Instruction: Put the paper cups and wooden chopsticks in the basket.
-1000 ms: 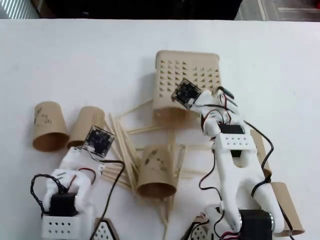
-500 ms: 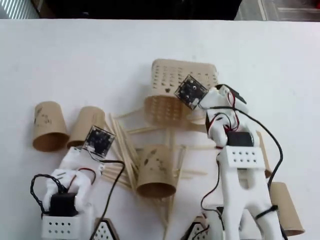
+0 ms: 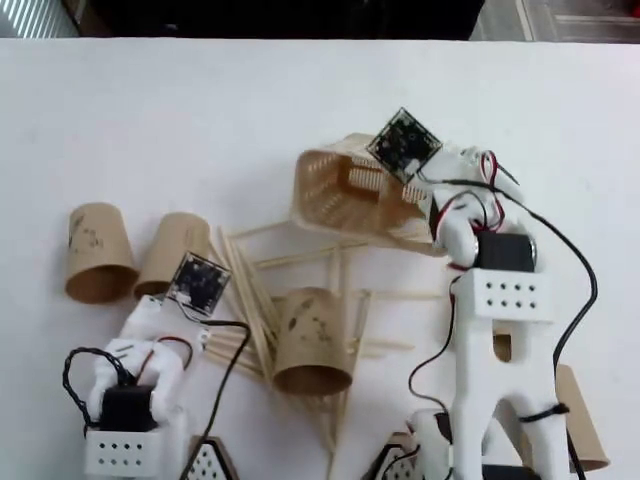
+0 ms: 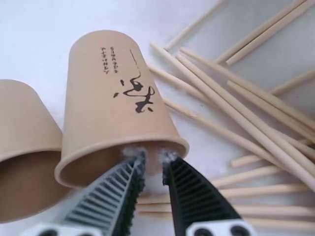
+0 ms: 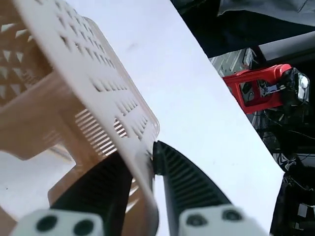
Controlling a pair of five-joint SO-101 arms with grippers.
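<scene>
My left gripper [image 4: 152, 160] is nearly shut at the mouth of a brown paper cup [image 4: 118, 98] that lies on its side, with no rim between the fingers. This cup [image 3: 172, 250] lies beside another cup [image 3: 95, 250] at the table's left. Wooden chopsticks [image 3: 250, 300] are scattered around a third cup [image 3: 312, 340] in the middle. My right gripper [image 5: 150, 157] is shut on the wall of the beige perforated basket [image 3: 335, 190], holding it tilted on its side above the chopsticks.
A further cup [image 3: 580, 420] lies at the front right, partly behind the right arm [image 3: 500, 330]. The far half of the white table [image 3: 200, 100] is bare. Dark clutter and a red device [image 5: 266, 88] lie beyond the table's edge.
The right arm has swung away and to the right, tipping the basket from bottom-up onto its side and lifting it. The left arm and the cup by its gripper have stayed still.
</scene>
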